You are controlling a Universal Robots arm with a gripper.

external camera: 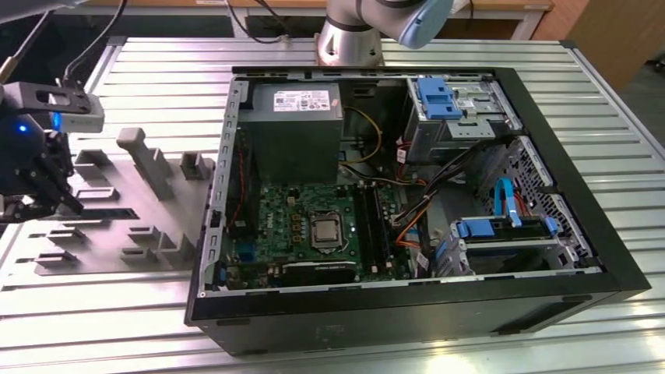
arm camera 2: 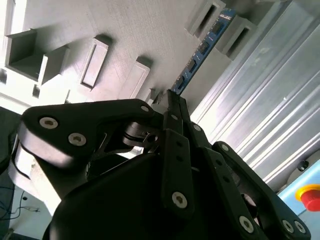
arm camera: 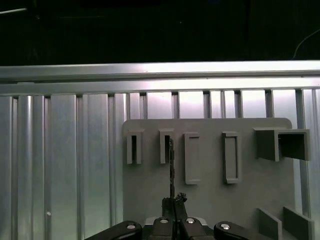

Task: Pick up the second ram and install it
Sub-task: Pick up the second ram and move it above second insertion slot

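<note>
The second ram [arm camera 2: 200, 50] is a slim blue stick with dark chips, held on edge above the slotted posts of a grey holder plate [arm camera 2: 125, 35]. In the first wrist view the second ram [arm camera: 171, 165] shows edge-on, running from over a slot post to my fingertips. My gripper [arm camera 2: 172, 97] is shut on its near end, also seen as gripper [arm camera: 173, 199]. In the exterior view the gripper [external camera: 50, 204] hangs over the holder plate [external camera: 114, 241] at the exterior view's left, apart from the open computer case [external camera: 416, 312].
Inside the case lies the green motherboard [external camera: 286, 210] with long black slots [external camera: 372, 226], a grey power supply [external camera: 296, 125], blue drive brackets [external camera: 437, 97] and loose cables [external camera: 416, 210]. The holder carries several grey posts and pockets [arm camera: 280, 145]. A ribbed metal table [external camera: 613, 156] lies under everything.
</note>
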